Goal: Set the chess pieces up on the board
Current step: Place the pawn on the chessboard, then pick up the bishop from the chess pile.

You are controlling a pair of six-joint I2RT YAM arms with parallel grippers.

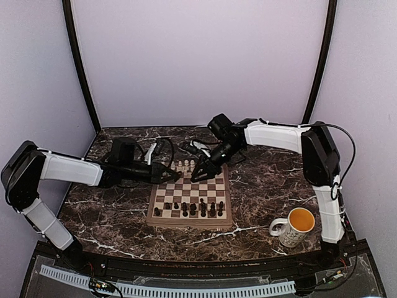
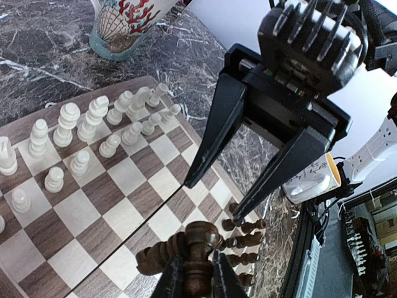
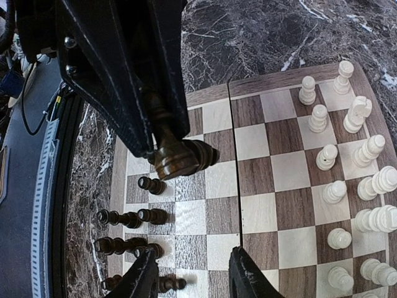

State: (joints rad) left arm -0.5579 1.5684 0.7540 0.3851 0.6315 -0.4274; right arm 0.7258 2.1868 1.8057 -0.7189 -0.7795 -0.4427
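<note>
Grip of left gripper (image 2: 197,276) pinched narrow on a dark chess piece (image 2: 197,245), held up over the board (image 1: 160,221). Right gripper (image 3: 193,254) just opposite, nearly tip to tip, jaws spread apart with nothing between them, hanging over the middle squares. Cream pieces (image 2: 93,118) ranked in two rows along the far edge, dark pieces (image 1: 192,210) along the near one. Mug (image 1: 296,226) on the marble tabletop (image 1: 260,180), right of the board.

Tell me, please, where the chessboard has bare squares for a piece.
Bare: the middle rows of the checkered wooden chessboard, between crowded cream-white pieces at the far edge and dark brown pieces at the near edge.
</note>
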